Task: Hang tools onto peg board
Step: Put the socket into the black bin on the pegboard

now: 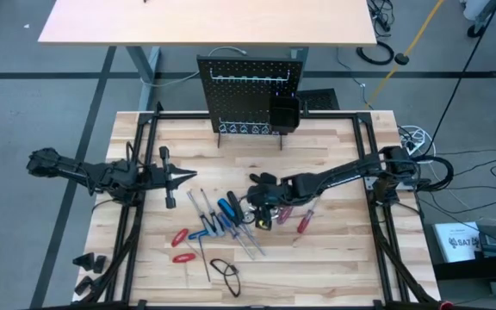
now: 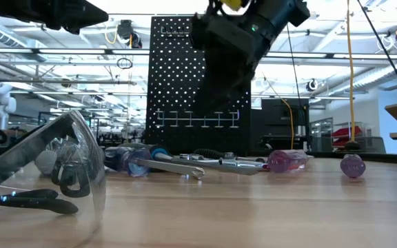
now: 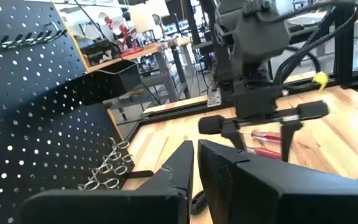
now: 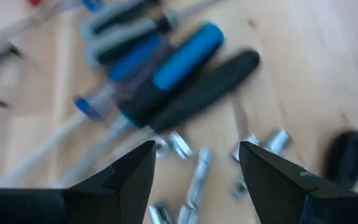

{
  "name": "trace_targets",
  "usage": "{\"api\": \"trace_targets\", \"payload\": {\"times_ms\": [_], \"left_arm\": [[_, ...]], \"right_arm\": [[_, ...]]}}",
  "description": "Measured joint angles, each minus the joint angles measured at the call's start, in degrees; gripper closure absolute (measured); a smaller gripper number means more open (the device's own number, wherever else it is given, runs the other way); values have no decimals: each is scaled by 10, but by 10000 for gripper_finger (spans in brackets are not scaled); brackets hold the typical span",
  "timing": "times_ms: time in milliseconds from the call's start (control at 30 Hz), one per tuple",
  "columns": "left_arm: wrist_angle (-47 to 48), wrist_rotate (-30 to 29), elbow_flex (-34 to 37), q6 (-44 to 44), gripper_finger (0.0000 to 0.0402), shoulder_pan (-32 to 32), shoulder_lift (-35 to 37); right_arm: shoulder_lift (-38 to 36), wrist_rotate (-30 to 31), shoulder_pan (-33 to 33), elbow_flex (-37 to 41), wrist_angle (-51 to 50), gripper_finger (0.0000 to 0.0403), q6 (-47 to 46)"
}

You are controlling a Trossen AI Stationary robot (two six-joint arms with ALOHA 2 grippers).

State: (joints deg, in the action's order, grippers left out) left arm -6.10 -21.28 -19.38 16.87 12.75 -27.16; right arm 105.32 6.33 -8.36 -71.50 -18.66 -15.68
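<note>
**Right arm over the tool pile, nothing on the peg board yet**

Table: light wood slats, both arms mounted at its sides. Everything for the task sits on it.

Peg board: upright at the far edge, centred, so either arm can reach it. Row of hooks across the upper part looks bare; a small black bin hangs at its right. No tool hung, as far as I can see.

Left arm: parked over the left side of the table, left gripper pointing toward the middle, well clear of the pile. In its wrist view the fingers stand almost together with only a thin slit between, nothing in them. Reads as waiting, kept out of the other arm's way.

Right arm: reaches in from the right; right gripper hovers over the pile's right end. Fingers spread wide, empty, pointing down, with silver bits in the gap below. My guess: lining up for a pick.

Tools: loose heap front-centre, well apart from the board. Blue-handled screwdriver and black-handled one lie side by side, touching. Red-handled screwdrivers just right of the gripper, red T-handle hex keys at left.

Safety glasses near the front edge, not part of the job.
</note>
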Motion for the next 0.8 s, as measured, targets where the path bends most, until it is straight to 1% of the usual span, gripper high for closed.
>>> {"api": "trace_targets", "payload": {"times_ms": [133, 233, 367, 467, 567, 633, 700, 800], "left_arm": [[-9, 0, 0, -7, 370, 0, -2], [-26, 0, 0, -10, 370, 0, -10], [-47, 0, 0, -11, 370, 0, -25], [-55, 0, 0, -16, 370, 0, -34], [-47, 0, 0, -61, 370, 0, -42], [-36, 3, 0, -100, 369, 0, -51], [-30, 14, 0, -105, 369, 0, -61], [-29, 23, 1, -154, 369, 0, -74]], "right_arm": [[0, -2, 0, 0, -55, 177, -3], [-3, -1, 1, 0, -64, 177, -38], [-15, 34, 2, 0, -94, 177, -70], [-17, 41, 1, 0, -104, 177, -67], [-18, 43, -5, 0, -100, 177, -37], [-19, 62, -10, 10, -83, 177, -12], [-20, 86, -12, 24, -55, 177, -12], [-26, 84, -10, 50, -6, 177, -29]]}}
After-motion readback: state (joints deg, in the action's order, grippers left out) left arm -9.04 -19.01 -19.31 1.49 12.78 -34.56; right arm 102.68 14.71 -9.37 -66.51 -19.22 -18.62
